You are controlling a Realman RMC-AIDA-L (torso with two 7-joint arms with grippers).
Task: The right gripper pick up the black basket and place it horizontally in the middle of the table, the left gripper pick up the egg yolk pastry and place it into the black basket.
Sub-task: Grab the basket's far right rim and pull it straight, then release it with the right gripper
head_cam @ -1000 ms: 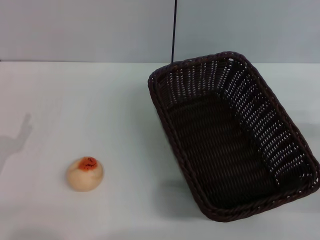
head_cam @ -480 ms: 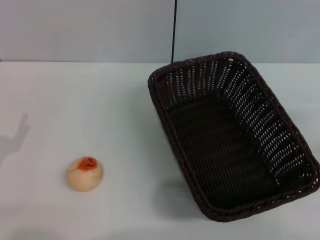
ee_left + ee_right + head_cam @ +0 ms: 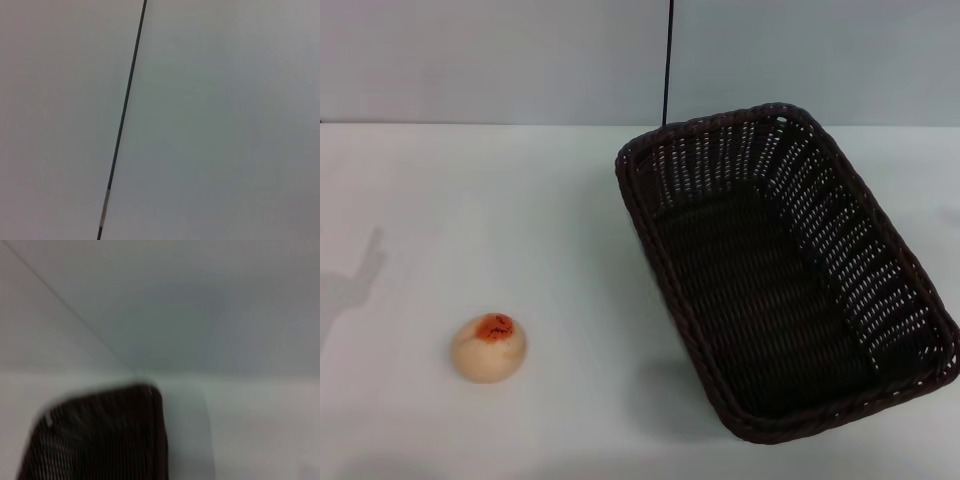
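The black basket (image 3: 780, 270) lies empty on the right half of the white table (image 3: 550, 220), set at a slant, its long axis running from back left to front right. A blurred corner of it shows in the right wrist view (image 3: 100, 435). The egg yolk pastry (image 3: 488, 347) sits on the table at the front left, its orange patch up. Neither gripper shows in any view. A gripper-shaped shadow (image 3: 355, 285) falls on the table's left edge.
A grey wall with a thin dark vertical seam (image 3: 667, 60) stands behind the table. The left wrist view shows only that wall and seam (image 3: 125, 105). Bare tabletop lies between the pastry and the basket.
The shadow at the table's left edge has shifted slightly. The basket and the pastry have not moved.
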